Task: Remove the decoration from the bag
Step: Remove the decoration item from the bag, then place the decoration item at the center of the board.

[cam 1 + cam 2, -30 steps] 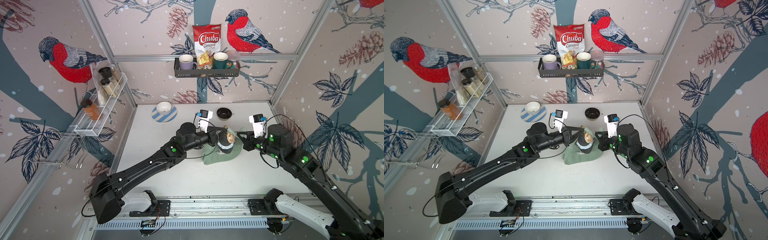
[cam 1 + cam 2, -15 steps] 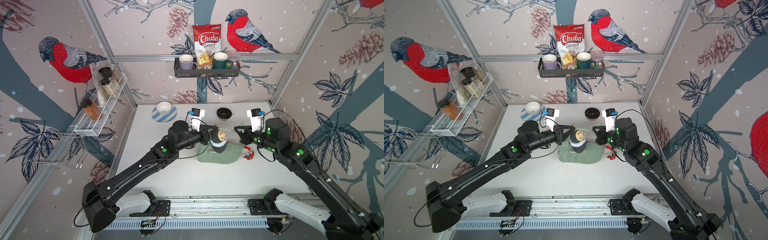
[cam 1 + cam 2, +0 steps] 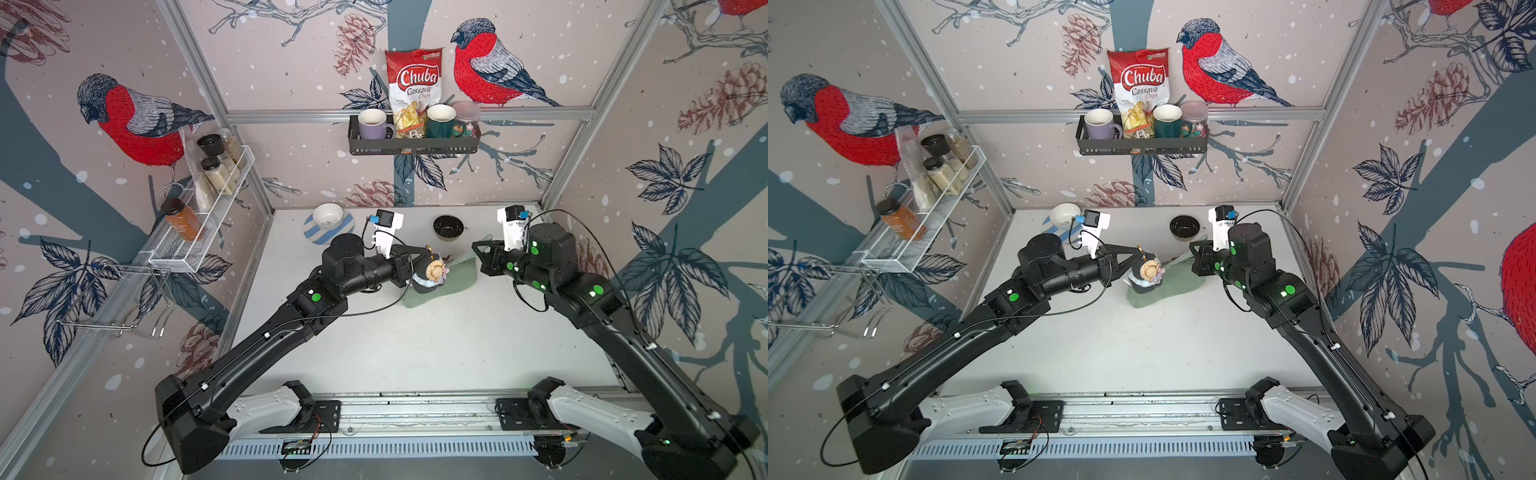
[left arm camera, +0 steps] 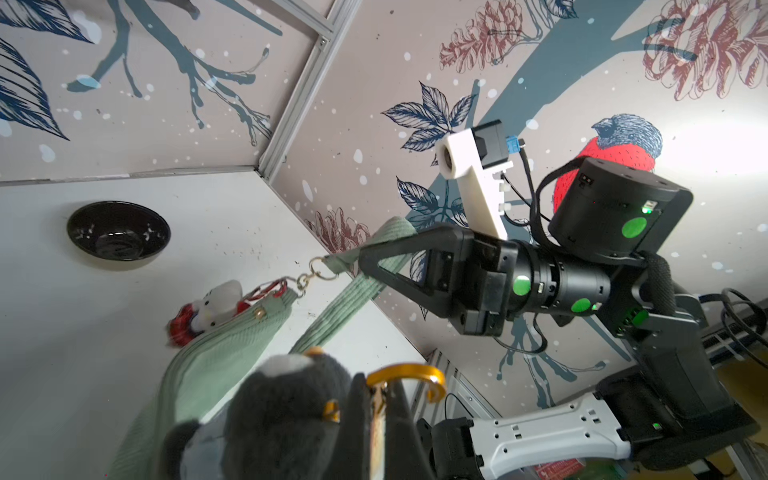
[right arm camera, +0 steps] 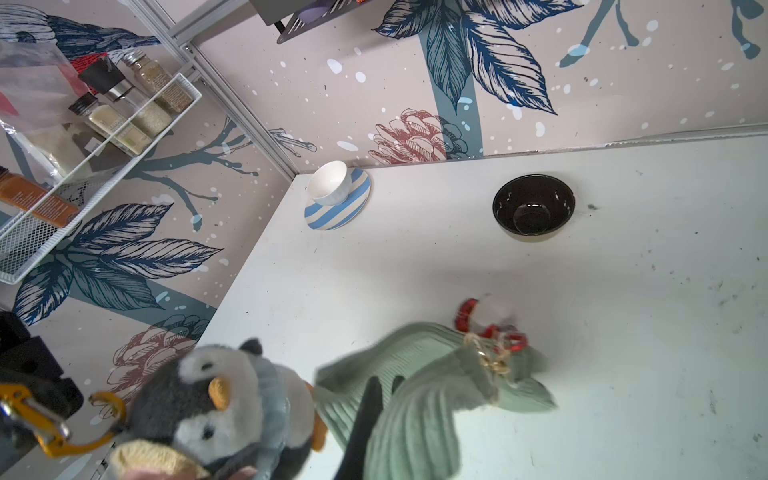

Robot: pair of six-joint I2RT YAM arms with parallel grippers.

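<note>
Above the middle of the worktop (image 3: 415, 353), between the two arms: the bag (image 3: 451, 282), sage green and soft, hanging in the air, held well clear of the surface.

Right end effector (image 4: 368, 266): jaws together, clamped on the strap (image 4: 332, 299) just beyond the metal clasp (image 4: 302, 282), with the strap raised high off the worktop.

Left end effector (image 4: 378, 388): jaws together too, pinching a gold carabiner (image 4: 405, 374). Right beside it, a grey-and-white penguin (image 5: 208, 403) with an orange beak, up against the bag's end on the left arm's side. Link between penguin and bag: none to be seen.

At the bag's opposite end, next to the clasp: a small red-and-white toy (image 4: 212, 307), blurred, touching the fabric.

Farther back on the worktop, well apart from the bag: a black bowl (image 5: 534, 208). Toward the back left corner, a white bowl (image 5: 330, 183) on a blue-striped plate (image 5: 353, 203).
</note>
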